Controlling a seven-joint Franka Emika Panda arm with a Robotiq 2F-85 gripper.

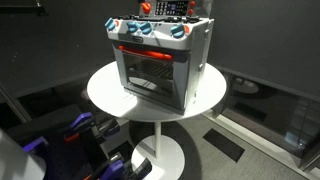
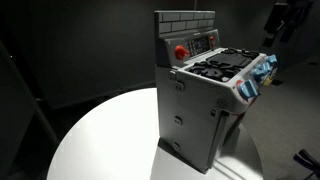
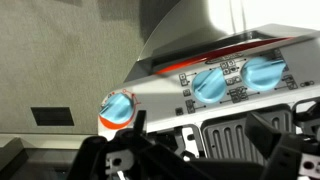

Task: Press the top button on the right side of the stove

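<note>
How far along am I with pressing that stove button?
Done: nothing visible yet. In hand: the approach. The gripper hangs in the air, apart from the stove, and the wrist view faces its blue knobs. Left: closing in and pressing the button.

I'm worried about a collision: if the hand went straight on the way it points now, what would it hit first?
Probably the stove: in the wrist view the hand aims at its black cooktop grates, next to the blue knobs, though depth is unclear.
</note>
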